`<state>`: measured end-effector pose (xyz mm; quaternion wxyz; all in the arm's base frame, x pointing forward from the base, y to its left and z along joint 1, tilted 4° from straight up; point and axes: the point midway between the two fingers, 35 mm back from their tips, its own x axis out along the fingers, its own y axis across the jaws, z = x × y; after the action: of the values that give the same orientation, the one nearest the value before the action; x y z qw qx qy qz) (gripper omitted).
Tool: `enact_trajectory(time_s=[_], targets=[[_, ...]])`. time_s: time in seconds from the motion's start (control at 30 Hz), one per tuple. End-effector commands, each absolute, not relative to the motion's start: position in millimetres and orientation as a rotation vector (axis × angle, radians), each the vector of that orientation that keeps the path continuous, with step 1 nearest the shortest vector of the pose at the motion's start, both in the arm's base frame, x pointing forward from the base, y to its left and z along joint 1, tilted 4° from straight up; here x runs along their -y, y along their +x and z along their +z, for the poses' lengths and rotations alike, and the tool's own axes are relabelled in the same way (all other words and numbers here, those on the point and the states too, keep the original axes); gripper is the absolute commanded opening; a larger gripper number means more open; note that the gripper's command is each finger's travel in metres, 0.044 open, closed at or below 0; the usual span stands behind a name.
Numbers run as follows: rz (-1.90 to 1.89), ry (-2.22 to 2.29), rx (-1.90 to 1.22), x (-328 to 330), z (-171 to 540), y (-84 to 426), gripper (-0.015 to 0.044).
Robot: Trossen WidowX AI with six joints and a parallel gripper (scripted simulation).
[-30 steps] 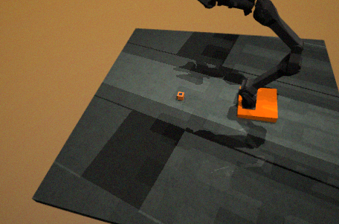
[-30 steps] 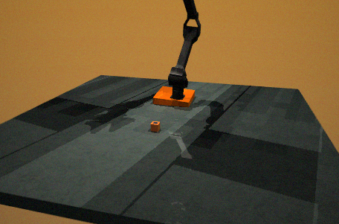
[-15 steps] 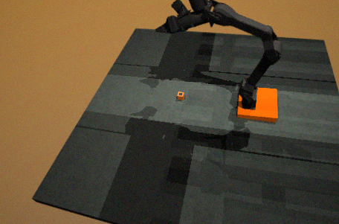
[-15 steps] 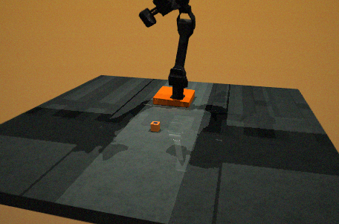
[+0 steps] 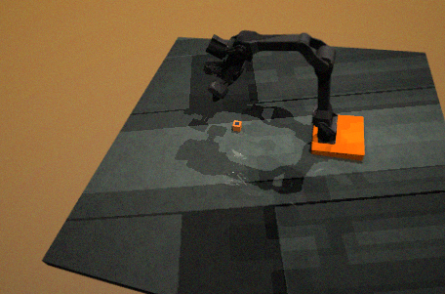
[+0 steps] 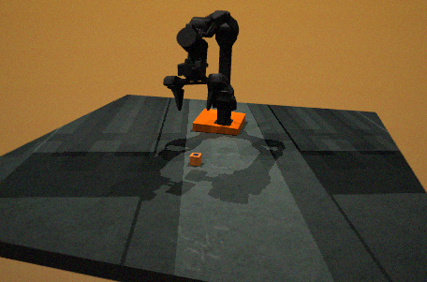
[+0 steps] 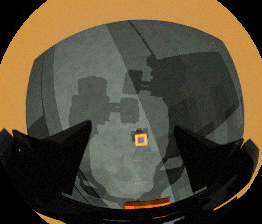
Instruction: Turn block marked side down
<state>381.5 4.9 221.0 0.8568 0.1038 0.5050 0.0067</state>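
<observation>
A small orange block (image 5: pixel 236 126) rests on the dark table with its marked side, a dark square, facing up. It also shows in the exterior view (image 6: pixel 196 158) and in the wrist view (image 7: pixel 140 138). My gripper (image 5: pixel 218 78) hangs well above the table, up and to the left of the block, pointing down. It is open and empty. In the exterior view the gripper (image 6: pixel 194 96) hangs behind the block, fingers spread wide. In the wrist view the block lies between the two dark finger tips, far below them.
The arm's orange base plate (image 5: pixel 342 137) stands on the table to the right of the block, also seen in the exterior view (image 6: pixel 219 122). The table's edges lie far from the block on every side.
</observation>
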Motion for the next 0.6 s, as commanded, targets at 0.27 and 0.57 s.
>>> enact_trajectory(time_s=[0.27,0.57], targets=[[0.080,0.000,-1.487,-3.4,125.3,343.7,0.0440],[0.080,0.000,-1.487,-3.2,93.3,348.8,0.0440]])
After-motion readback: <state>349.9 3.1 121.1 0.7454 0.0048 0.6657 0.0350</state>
